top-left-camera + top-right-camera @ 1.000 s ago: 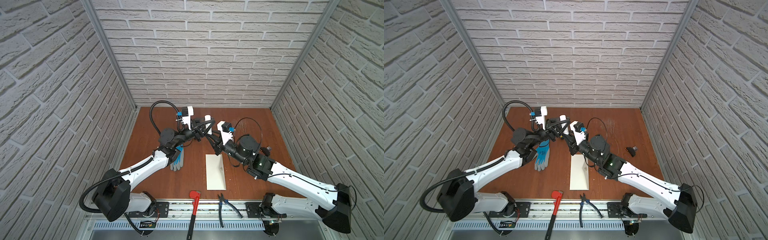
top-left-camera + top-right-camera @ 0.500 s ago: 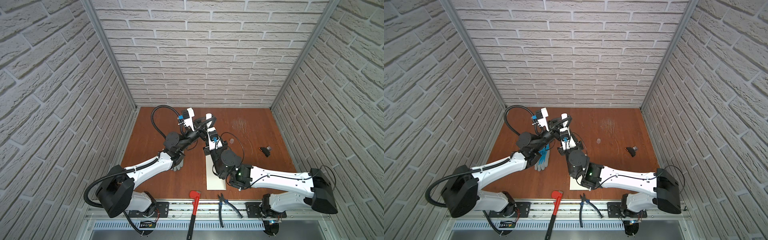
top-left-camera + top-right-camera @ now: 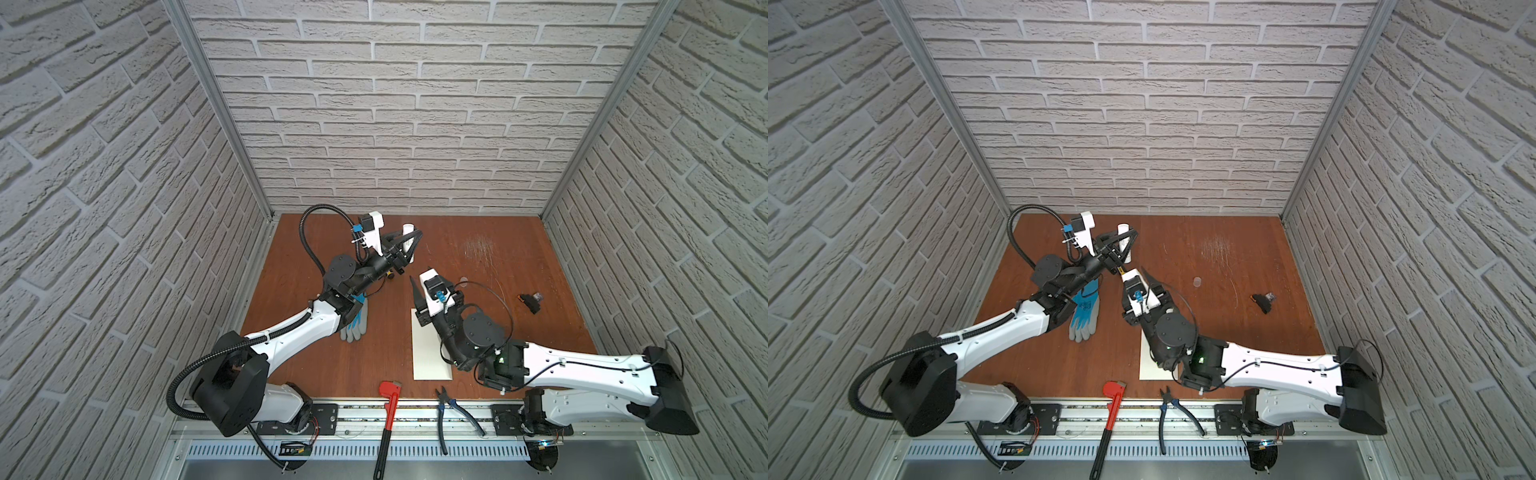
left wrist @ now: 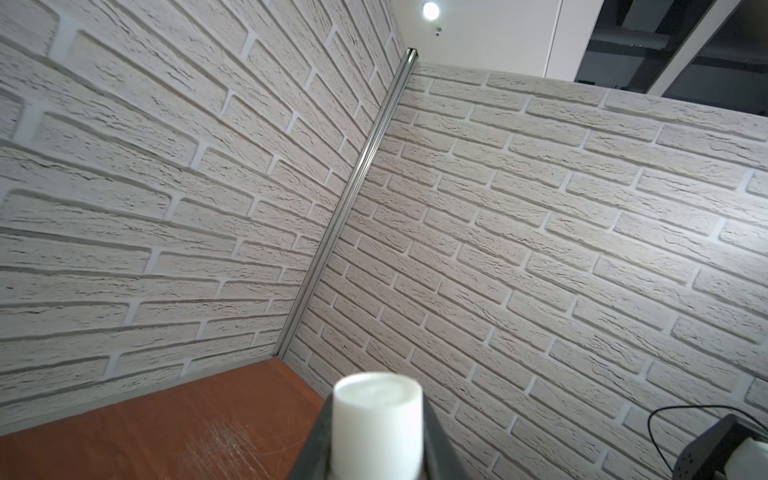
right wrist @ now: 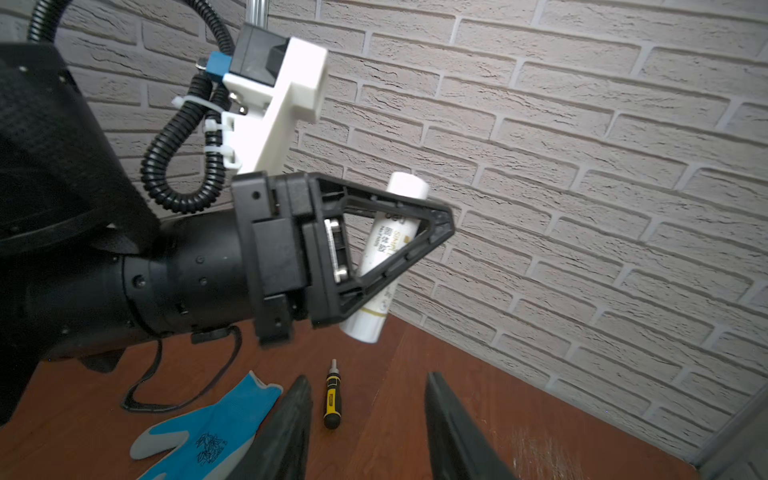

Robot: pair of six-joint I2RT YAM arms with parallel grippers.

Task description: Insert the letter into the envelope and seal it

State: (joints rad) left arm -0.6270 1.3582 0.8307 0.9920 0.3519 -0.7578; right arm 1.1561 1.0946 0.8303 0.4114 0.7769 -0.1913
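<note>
Envelope [image 3: 428,357] flat; left gripper [image 3: 415,239] beyond its far end, clamped on glue stick [image 5: 384,257]; right gripper [image 5: 370,419] above that end, jaws apart, empty.

White brick walls [image 3: 415,124] enclose a scuffed reddish wood floor [image 3: 478,257], with metal corner posts [image 3: 217,108]; a ceiling lamp [image 4: 430,10] glows overhead.

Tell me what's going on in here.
The left claw holds a white tube, likely a glue stick, up off the table. The right claw is open and empty, pointed toward it. The envelope lies flat on the table. The card isn't in sight.
</note>
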